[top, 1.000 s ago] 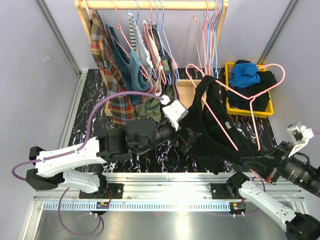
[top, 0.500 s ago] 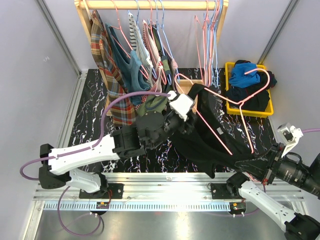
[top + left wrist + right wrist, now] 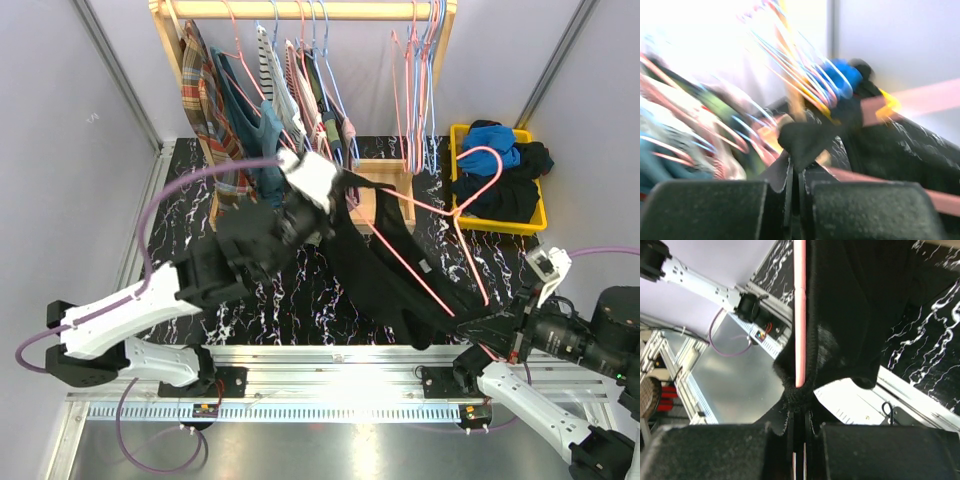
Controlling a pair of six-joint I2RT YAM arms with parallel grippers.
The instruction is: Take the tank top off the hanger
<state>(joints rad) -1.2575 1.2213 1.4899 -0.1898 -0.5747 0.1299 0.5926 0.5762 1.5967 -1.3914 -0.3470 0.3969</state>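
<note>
Top external view is showing the black tank top [image 3: 390,270] stretching as a long band across the middle of the frame, from centre-left down toward the lower right, above the dark marbled table [image 3: 180,200]. The pink hanger [image 3: 470,215] is lying across and through that band. Its hook is rising free at the upper right, in front of the yellow bin [image 3: 500,228]. The clothes rack [image 3: 300,10] is filling the top of the frame behind.

My left claw [image 3: 795,175] is closing tight, with only a sliver showing between the jaws, and is pinching a fold of the black fabric. That wrist picture is badly blurred, so I am not claiming which edge of the garment it is.

My right claw [image 3: 799,425] is also pressing shut at the lower right. It is gripping the bottom end of the hanger's pink bar, and a bunch of black cloth is being caught in the same pinch.

I am judging the job as partly done. The hanger is off the rack and the garment is being drawn away from it toward the left of the frame. One pink arm is running over the cloth and fabric is wrapping the lower end, so the top is not yet free. What is left is sliding that last part clear.
</note>
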